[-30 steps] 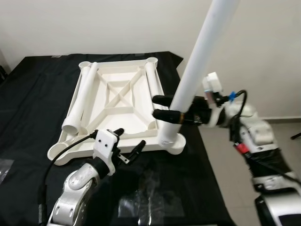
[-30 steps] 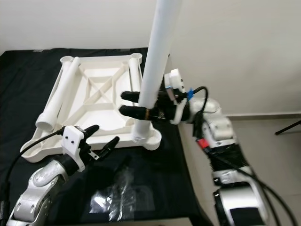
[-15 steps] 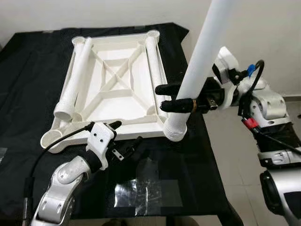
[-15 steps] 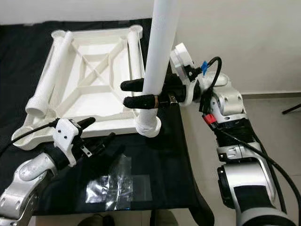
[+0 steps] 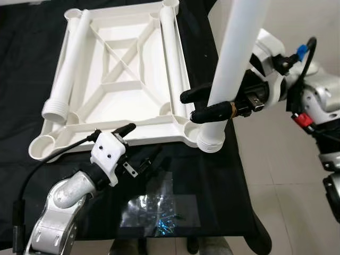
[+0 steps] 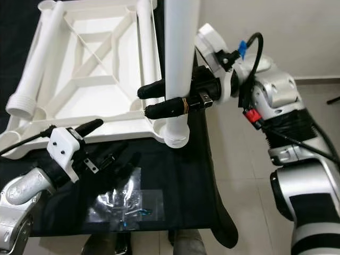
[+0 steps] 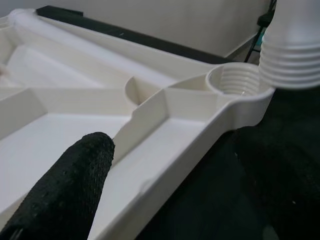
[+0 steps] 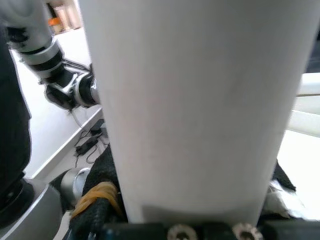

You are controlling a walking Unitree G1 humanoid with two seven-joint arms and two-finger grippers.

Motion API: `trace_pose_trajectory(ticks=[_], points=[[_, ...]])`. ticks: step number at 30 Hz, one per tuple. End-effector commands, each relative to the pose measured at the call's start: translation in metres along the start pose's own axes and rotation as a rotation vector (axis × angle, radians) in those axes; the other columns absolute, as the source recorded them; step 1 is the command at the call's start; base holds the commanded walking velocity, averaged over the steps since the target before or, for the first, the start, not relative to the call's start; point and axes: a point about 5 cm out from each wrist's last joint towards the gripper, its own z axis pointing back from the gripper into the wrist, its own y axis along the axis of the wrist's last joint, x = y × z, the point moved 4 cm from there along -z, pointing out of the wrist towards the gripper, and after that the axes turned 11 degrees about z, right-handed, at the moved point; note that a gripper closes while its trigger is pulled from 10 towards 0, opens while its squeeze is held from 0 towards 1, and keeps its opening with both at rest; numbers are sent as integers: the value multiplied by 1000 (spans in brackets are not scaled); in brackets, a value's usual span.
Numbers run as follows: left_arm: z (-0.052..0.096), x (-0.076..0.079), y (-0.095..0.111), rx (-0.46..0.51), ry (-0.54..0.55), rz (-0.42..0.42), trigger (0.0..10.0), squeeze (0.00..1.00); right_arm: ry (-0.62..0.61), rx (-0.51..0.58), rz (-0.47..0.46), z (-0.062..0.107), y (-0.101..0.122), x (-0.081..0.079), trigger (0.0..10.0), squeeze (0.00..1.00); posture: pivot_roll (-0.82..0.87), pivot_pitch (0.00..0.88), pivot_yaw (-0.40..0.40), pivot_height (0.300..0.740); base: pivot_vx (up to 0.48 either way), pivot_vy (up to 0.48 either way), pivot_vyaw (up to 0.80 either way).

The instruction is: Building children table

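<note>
In the left eye view, the white tabletop [image 5: 119,79] is lying upside down on the black-covered table [image 5: 223,212]. The right tool [image 5: 204,105] is gripping a long white leg [image 5: 234,69] nearly upright, its threaded end hanging just beside the tabletop's near right corner socket [image 5: 190,133]. Two more legs [image 5: 69,66] are lying along the tabletop's ribs. The left tool [image 5: 139,147] is hovering by the tabletop's near edge, fingers spread apart. A clear plastic bag [image 5: 156,217] is lying nearer than the tabletop.

In the left wrist view, one black finger [image 7: 65,192] is reaching over the tabletop rim, with the threaded socket [image 7: 235,82] beyond and the leg's ribbed end [image 7: 292,50] just above and beside it.

In the right wrist view, the leg [image 8: 200,105] is sitting clamped between the fingers.
</note>
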Motion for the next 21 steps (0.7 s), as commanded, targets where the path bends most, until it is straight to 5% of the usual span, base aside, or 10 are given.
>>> trace_pose_trajectory(ticks=[1, 11, 21], points=[[2, -2, 4, -3, 2, -4, 10000, 0, 71, -17, 28, -7, 3, -5, 10000, 0, -70, 385, -15, 740, 0, 0, 0], [-2, 6, 21, 35, -11, -9, 10000, 0, 21, -16, 154, -19, -3, 18, 10000, 0, -70, 405, -15, 740, 0, 0, 0], [-1, 4, 24, 32, -5, -17, 10000, 0, 20, -40, 134, -22, -16, 20, 10000, 0, -66, 406, -19, 740, 0, 0, 0]])
